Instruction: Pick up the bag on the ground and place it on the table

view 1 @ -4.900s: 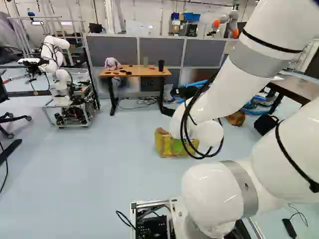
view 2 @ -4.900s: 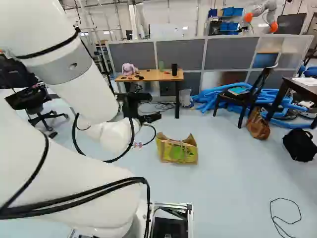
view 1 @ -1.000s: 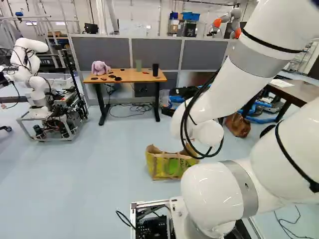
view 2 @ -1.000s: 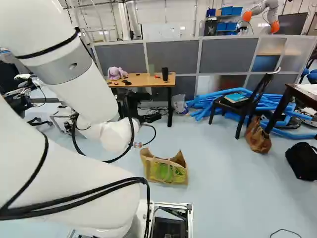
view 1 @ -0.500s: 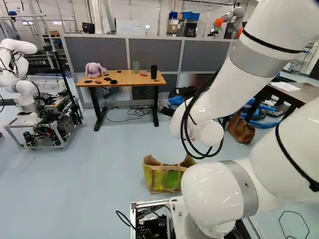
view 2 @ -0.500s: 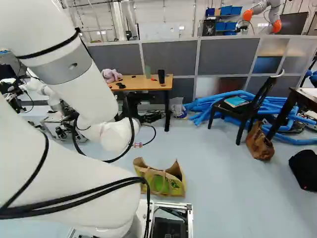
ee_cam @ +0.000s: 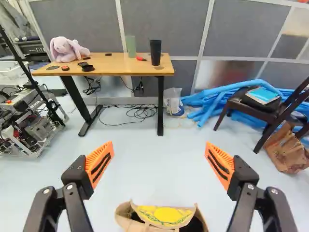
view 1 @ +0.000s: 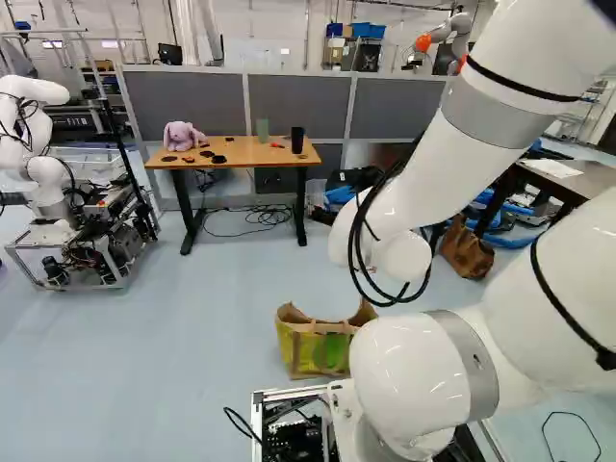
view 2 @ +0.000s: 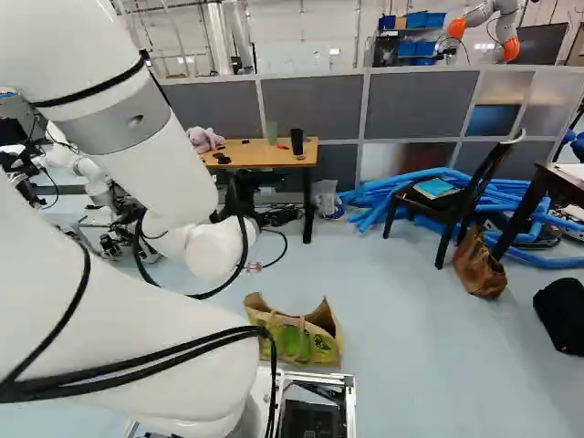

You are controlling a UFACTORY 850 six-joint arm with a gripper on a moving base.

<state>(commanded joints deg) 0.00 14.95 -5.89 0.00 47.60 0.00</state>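
Note:
In the right base view my gripper (view 2: 274,216) shows as a dark shape partly behind the white arm, well above the floor. The wrist view shows the gripper (ee_cam: 158,152) wide open, its orange pads far apart and nothing held. The yellow-green and tan bag (view 2: 297,339) stands upright on the floor close ahead of the base. In the left base view the arm covers the right side of the bag (view 1: 310,348). Seen from the wrist, the open-topped bag (ee_cam: 166,216) lies low between the fingers, untouched. The wooden table (ee_cam: 108,64) stands farther ahead by grey partitions.
The table holds a plush rabbit (ee_cam: 66,50), a green cup (ee_cam: 131,46), a black cup (ee_cam: 155,52) and small dark items. Cables (ee_cam: 130,112) lie beneath. Right of it are blue tubes (view 2: 374,196), a chair (view 2: 447,203) and a brown bag (view 2: 479,266). Another robot (view 1: 82,231) stands left.
The base has moved forward, bringing the table and bag nearer; the scene has also shifted left in both base views. Over the last half second little shifts. The arm keeps its pose.

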